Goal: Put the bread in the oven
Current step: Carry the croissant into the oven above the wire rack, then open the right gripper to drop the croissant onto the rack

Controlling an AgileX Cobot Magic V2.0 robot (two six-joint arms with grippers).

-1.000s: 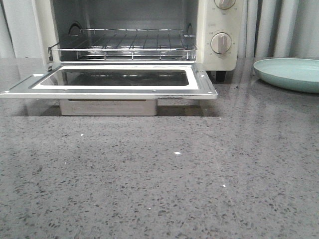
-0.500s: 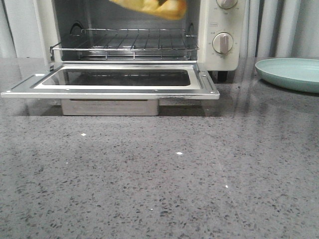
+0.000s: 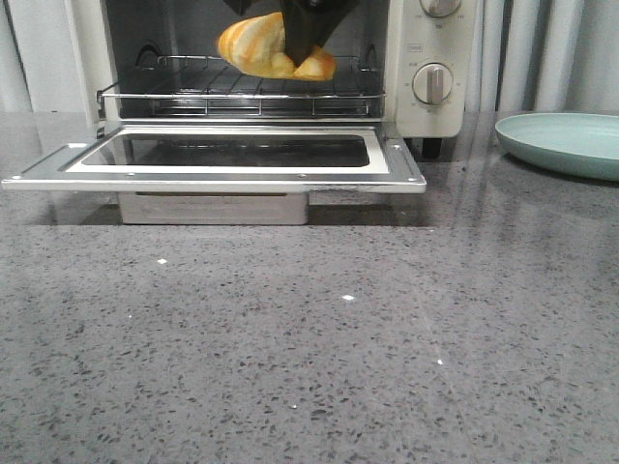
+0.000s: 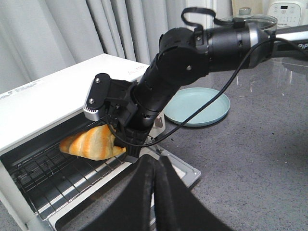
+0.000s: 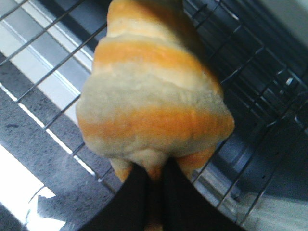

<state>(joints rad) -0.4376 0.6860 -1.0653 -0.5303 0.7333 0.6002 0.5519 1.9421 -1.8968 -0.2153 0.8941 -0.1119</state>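
The bread [image 3: 253,44], a golden-orange roll with pale stripes, hangs just above the wire rack [image 3: 242,85] inside the cream-white oven [image 3: 430,97], whose door [image 3: 222,159] lies open and flat. My right gripper [image 3: 308,43] is shut on the bread's right end and reaches down into the oven's mouth. The left wrist view shows the right arm holding the bread [image 4: 91,142] over the rack. The right wrist view shows the bread [image 5: 154,91] filling the frame with the right gripper [image 5: 155,175] pinching its end. My left gripper [image 4: 155,166] is shut and empty, off to the side of the oven.
A pale green plate [image 3: 566,143] sits on the grey speckled counter to the right of the oven; it also shows in the left wrist view [image 4: 199,106]. The oven knobs [image 3: 430,84] are on its right panel. Grey curtains hang behind.
The bread and right gripper have come down from the top of the front view into the oven opening, to just above the rack. Before that neither was in view.
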